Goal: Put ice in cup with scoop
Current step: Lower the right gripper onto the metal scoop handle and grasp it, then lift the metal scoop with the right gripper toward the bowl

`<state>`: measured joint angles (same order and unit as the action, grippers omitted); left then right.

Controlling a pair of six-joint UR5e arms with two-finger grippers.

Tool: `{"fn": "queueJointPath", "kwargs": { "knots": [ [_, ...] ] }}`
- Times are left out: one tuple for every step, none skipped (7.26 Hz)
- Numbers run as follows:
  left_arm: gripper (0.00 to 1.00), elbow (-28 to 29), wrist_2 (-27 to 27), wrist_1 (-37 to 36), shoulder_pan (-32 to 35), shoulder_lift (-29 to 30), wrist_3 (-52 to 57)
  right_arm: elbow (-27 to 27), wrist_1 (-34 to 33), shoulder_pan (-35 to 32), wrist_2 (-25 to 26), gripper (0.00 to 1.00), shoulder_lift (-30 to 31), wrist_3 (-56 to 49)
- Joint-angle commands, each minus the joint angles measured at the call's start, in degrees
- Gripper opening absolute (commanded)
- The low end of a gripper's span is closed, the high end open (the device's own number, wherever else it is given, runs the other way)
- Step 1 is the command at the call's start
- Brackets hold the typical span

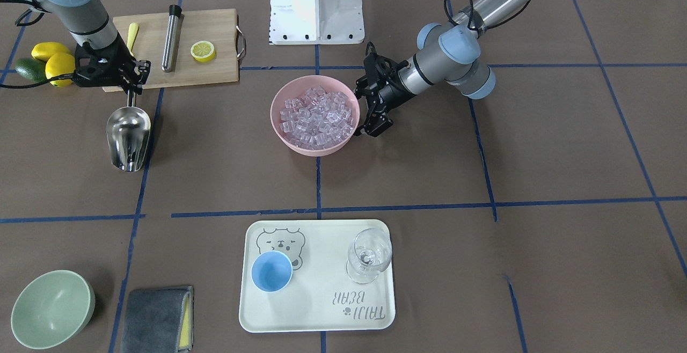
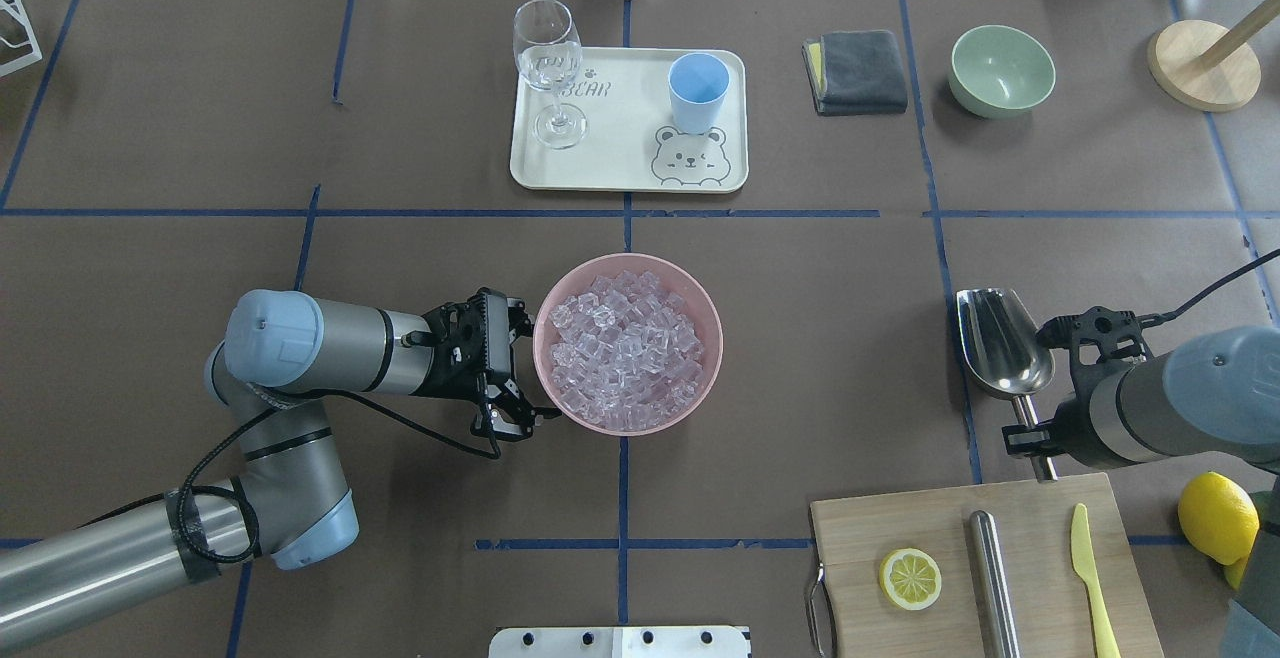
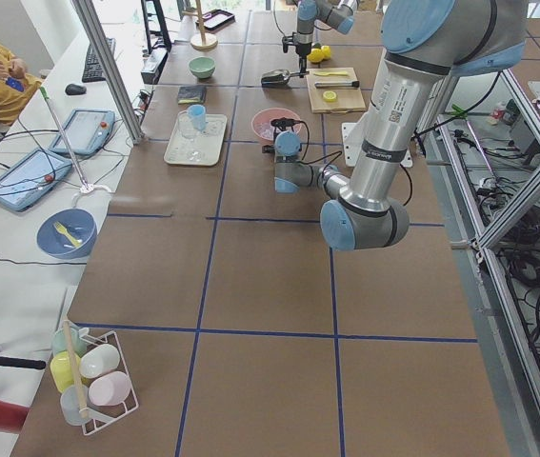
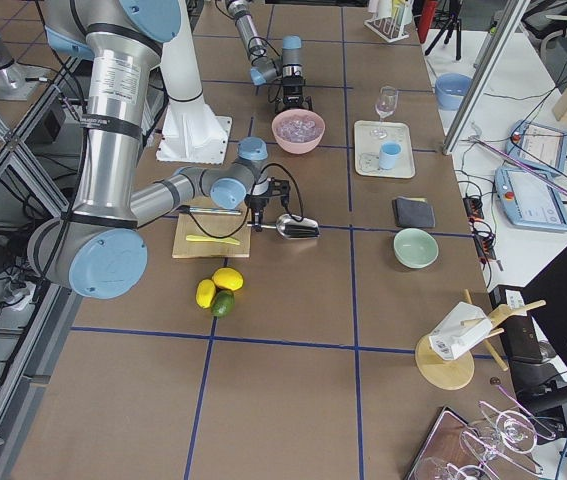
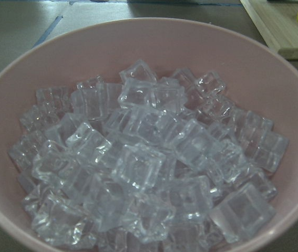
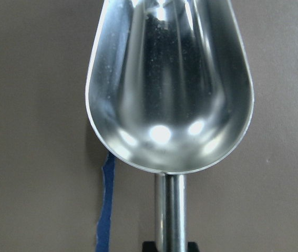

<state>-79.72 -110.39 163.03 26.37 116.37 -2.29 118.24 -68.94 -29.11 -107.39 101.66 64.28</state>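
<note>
Filling the right wrist view, the scoop (image 6: 170, 89) points its trough mouth away from the robot, long axis near-to-far, handle end cut off. The right tool (image 1: 131, 86) clamps the handle. The left tool (image 2: 522, 368) gapes empty beside the pink bowl (image 2: 715, 338) of ice (image 5: 149, 157). The cup (image 2: 697, 88) stands upright on the tray (image 2: 620, 168).

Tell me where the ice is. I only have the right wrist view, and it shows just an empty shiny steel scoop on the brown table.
Observer: The ice, small clear cubes, fills a round pink bowl at mid-table, well apart from the shiny steel scoop.
Operator: Anything near that bowl?
Observer: The left gripper sits at its rim, jaws open.
Operator: And the cup?
Observer: The small light-blue plastic cup stands upright on a cream rectangular tray beside a clear stemmed glass.
</note>
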Motion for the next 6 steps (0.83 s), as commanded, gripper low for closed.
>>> {"fn": "queueJointPath", "kwargs": {
  "knots": [
    [1.0,0.0,0.0,0.01,0.0,0.0,0.0,0.67,-0.05,-0.59,0.69,0.0,-0.32,-0.12],
    [1.0,0.0,0.0,0.01,0.0,0.0,0.0,0.85,-0.14,0.1,0.69,0.0,-0.5,-2.73],
    [1.0,-0.09,0.0,0.01,0.0,0.0,0.0,0.94,-0.14,-1.02,0.69,0.0,-0.59,-14.07],
    [1.0,0.0,0.0,0.01,0.0,-0.09,0.0,1.63,-0.23,-2.51,0.69,0.0,-0.59,-23.75],
    [1.0,0.0,0.0,0.01,0.0,0.0,0.0,2.16,-0.14,-4.18,0.43,0.0,-0.59,-35.34],
    [1.0,0.0,0.0,0.01,0.0,-0.09,0.0,2.25,-0.14,-8.38,-0.79,0.0,-0.85,-51.72]
  ]
}}
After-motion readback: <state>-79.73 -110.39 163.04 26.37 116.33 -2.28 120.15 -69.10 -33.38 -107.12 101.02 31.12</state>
